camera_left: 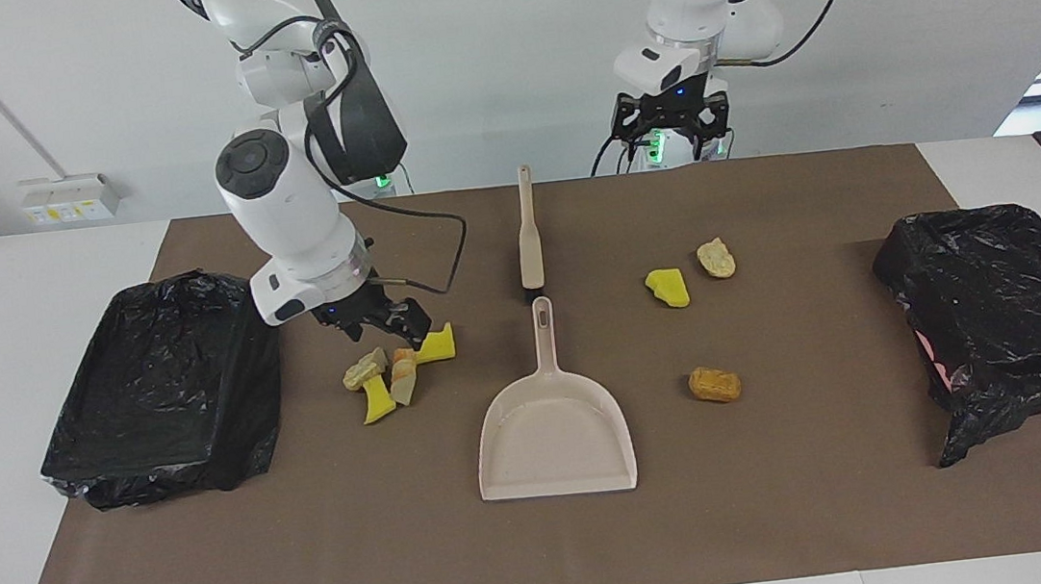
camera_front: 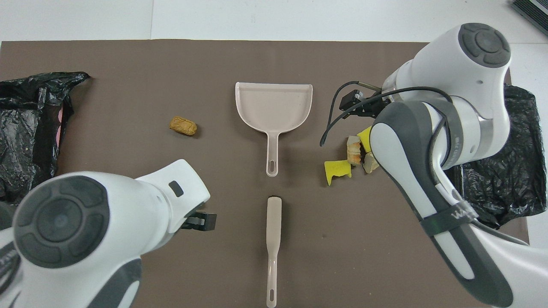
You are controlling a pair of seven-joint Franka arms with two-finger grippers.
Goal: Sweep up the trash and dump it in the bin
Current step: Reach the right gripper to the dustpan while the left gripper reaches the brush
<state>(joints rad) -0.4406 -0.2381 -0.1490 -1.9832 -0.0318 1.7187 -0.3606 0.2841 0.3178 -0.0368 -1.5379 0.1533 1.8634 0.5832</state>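
Note:
The trash lies in two groups on the brown mat. Several yellow and tan lumps [camera_left: 394, 375] [camera_front: 338, 168] cluster toward the right arm's end. My right gripper [camera_left: 379, 322] hangs open well above them, holding nothing. A yellow wedge [camera_left: 668, 287], a tan lump [camera_left: 716, 258] and an orange-brown chunk [camera_left: 715, 384] [camera_front: 183, 125] lie toward the left arm's end. The beige dustpan [camera_left: 555, 433] [camera_front: 274, 105] rests mid-mat, and the beige brush [camera_left: 528, 233] [camera_front: 273, 231] lies nearer the robots, in line with its handle. My left gripper [camera_left: 672, 124] [camera_front: 200, 221] is open and raised beside the brush.
A bin lined with a black bag [camera_left: 163, 388] [camera_front: 518, 171] stands at the right arm's end of the mat. Another one [camera_left: 1005, 299] [camera_front: 30, 128] stands at the left arm's end. In the overhead view the arms cover part of the trash.

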